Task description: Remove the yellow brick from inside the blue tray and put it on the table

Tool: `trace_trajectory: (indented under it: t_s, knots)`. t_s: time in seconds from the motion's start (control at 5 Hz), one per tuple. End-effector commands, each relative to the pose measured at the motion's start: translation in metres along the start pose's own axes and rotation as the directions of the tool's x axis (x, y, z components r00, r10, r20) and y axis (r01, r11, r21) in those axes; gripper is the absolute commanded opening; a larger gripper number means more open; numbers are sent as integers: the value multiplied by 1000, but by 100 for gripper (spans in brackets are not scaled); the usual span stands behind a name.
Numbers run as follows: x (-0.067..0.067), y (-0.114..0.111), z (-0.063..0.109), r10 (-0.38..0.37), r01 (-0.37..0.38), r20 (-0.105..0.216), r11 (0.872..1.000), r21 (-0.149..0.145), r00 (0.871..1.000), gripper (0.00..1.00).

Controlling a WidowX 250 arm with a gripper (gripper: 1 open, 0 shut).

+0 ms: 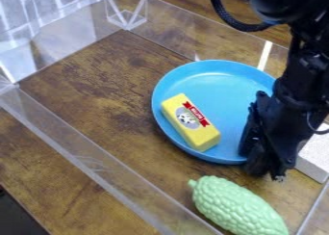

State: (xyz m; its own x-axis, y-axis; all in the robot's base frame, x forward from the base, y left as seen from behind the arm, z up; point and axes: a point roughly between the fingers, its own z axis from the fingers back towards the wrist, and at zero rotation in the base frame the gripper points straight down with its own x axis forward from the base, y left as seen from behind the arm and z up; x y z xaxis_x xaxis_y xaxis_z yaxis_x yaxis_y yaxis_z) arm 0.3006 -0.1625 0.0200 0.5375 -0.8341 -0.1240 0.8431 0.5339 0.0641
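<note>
Your yellow brick [189, 122] lies flat inside the blue tray [238, 89], left of center, label up, on the wooden surface [96, 94]. It looks rigid, light, smooth-sided; pinch its 2 long sides. At the tray's right rim, the fingers [268, 167] point down, and you cannot tell whether they're open.
</note>
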Motion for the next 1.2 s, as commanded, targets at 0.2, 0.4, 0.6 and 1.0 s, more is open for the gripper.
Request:
trace_trajectory:
  t_s: [0.2, 0.4, 0.6, 1.0]
  knots:
    - [-2, -5, 14, -23, 23, 15, 1000, 20, 1000, 0]
    - [-3, -4, 19, -21, 20, 15, 999, 25, 1000, 0]
    - [-6, -3, 23, -18, 18, 14, 999, 31, 1000, 0]
    - [-10, -1, 32, -15, 15, 8, 999, 42, 1000, 0]
